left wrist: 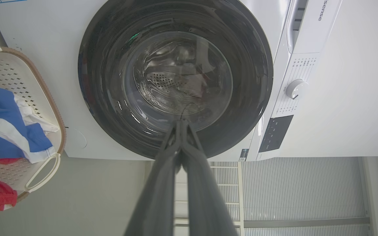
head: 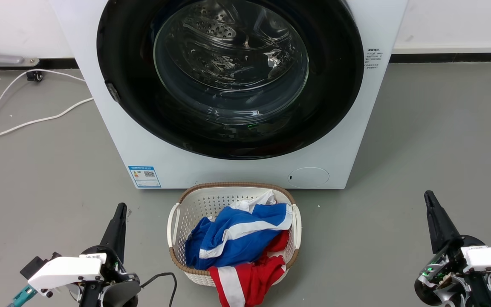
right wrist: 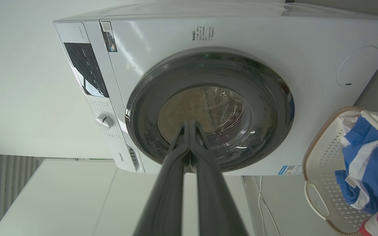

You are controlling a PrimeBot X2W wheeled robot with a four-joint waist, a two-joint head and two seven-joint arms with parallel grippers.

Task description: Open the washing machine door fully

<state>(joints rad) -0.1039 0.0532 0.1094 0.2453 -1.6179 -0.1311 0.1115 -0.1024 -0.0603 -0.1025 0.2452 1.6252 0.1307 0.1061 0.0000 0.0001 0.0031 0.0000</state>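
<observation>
The washing machine door (head: 230, 76) is a large round black-rimmed disc with a clear glass bowl centre, lying flush against the white machine front. It also fills much of the left wrist view as the door (left wrist: 175, 77) and the right wrist view as the door (right wrist: 208, 111). My left gripper (head: 120, 209) hangs low at the lower left, fingers pressed together and empty, well short of the machine. My right gripper (head: 428, 197) sits at the lower right, likewise shut and empty. Each wrist view shows its own left gripper (left wrist: 181, 122) or right gripper (right wrist: 191, 124) closed to a point.
A white laundry basket (head: 176, 221) with blue, white and red clothes stands on the grey floor just before the machine, between my arms. White cables (head: 24, 123) trail on the floor at the left. A small round white flap (head: 308, 177) sits low on the machine front.
</observation>
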